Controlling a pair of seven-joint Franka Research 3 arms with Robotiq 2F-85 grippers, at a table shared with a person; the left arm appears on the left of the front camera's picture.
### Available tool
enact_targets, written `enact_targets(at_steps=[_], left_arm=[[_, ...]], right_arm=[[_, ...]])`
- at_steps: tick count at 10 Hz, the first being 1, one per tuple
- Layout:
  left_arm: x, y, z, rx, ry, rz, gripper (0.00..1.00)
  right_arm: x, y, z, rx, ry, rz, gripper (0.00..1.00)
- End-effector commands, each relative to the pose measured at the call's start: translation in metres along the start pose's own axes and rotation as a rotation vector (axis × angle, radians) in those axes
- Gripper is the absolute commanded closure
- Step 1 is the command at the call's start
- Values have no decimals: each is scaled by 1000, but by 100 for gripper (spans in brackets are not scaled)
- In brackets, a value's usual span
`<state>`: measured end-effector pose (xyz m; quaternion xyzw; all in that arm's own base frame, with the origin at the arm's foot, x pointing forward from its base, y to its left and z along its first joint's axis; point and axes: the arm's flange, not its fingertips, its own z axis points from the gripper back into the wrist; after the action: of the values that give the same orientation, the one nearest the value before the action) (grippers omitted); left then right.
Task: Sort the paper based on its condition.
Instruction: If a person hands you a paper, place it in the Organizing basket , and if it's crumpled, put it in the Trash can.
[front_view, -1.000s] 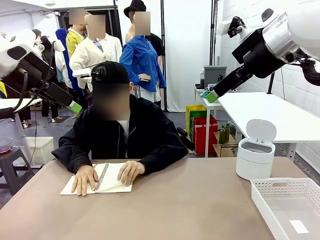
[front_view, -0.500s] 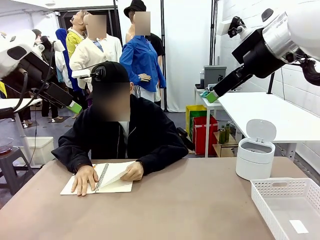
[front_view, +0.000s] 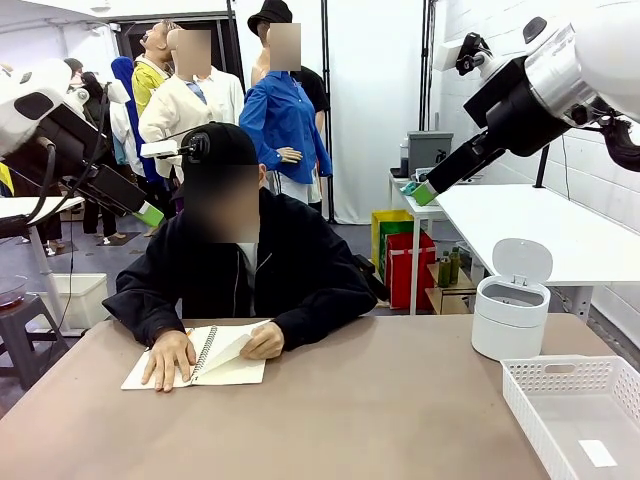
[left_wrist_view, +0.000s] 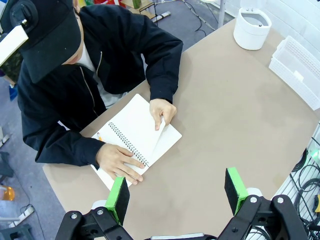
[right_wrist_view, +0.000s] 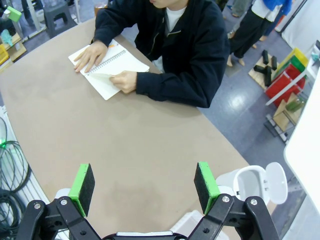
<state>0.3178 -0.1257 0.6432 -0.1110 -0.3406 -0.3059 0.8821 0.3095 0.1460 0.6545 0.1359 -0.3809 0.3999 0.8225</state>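
- Pads (left_wrist_view: 118, 197) of the left gripper (left_wrist_view: 176, 192) stand wide apart with nothing between them. It hangs high over the left end of the table (front_view: 380, 410), no lower than a second ago.
- At the far left of the table lies the open spiral notebook (front_view: 215, 360). One hand (front_view: 168, 357) pins its left side flat.
- The change is here: the other hand (front_view: 263, 342), flat on the paper a second ago, has now curled the right-hand page (front_view: 228, 348) up off the pad. I reckon a sheet is about to be torn out, so no loose paper is ready to sort yet.
- The right gripper (right_wrist_view: 144, 186) is likewise spread and empty, held high.
- At the far right the white bin (front_view: 510, 315) has its lid up. Nearer, the white basket (front_view: 560, 362) waits.
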Motion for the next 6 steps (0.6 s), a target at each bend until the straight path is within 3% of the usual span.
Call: enact_targets(at_steps=[1,6], left_arm=[[0,0,1,1,-2,1,0],[0,0,1,1,-2,1,0]], right_arm=[[1,0,0,2,2,-5,0],[1,0,0,2,2,-5,0]])
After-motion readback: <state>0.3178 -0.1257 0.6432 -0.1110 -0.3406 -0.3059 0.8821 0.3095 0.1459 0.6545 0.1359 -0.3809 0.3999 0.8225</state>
